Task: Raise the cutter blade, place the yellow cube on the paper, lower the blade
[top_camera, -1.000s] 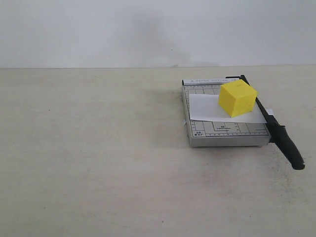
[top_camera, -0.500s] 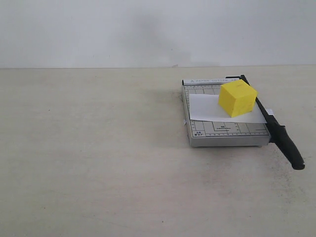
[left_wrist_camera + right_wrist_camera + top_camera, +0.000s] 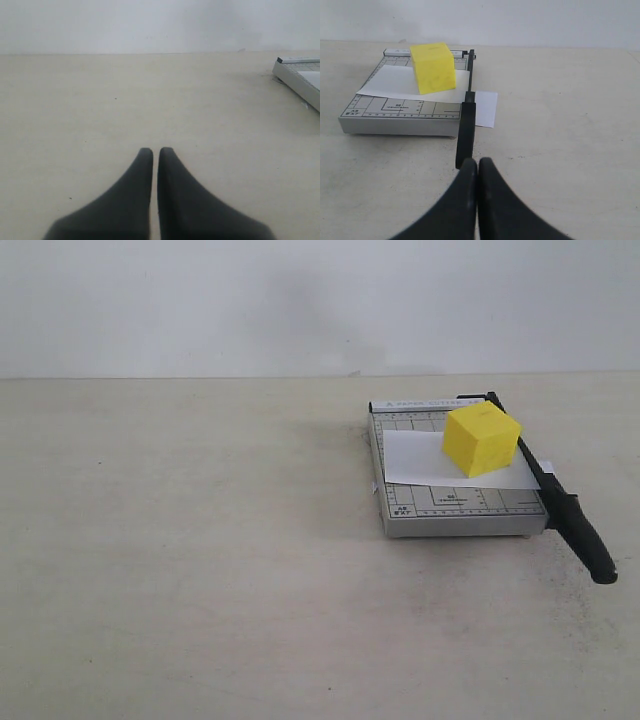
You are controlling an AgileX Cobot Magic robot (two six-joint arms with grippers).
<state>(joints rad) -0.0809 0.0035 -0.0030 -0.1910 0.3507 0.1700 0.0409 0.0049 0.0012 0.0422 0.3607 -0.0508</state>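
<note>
1. Right claw (image 3: 478,161) is clenched on nothing, its two fingers pressed together, hovering low over the table (image 3: 200,540).
2. Straight ahead of that claw, just beyond its fingertips, lies the thick handle end of the cutter blade (image 3: 467,107). The gap looks small, but you cannot tell from the right wrist view whether they touch.
3. Note the blade's long axis: it runs directly away from the right claw, nearly in line with it, along the right edge of the grey cutter base (image 3: 395,117). It lies down flat against that edge, with the handle overhanging the base toward you in the exterior view.
4. The yellow cube (image 3: 433,67) sits on the paper (image 3: 390,82), which lies across the base, and the cube stands just beside the blade on the base side.
5. A white strip shows past the blade on the table. You cannot tell whether it is joined to the sheet.
6. Left claw (image 3: 155,150) is also clenched and empty. It is well apart from the cutter, with only a corner of the base in its view.
7. Judge the right arm as the nearer one for any further press on the handle. To my eye all three steps look done.
</note>
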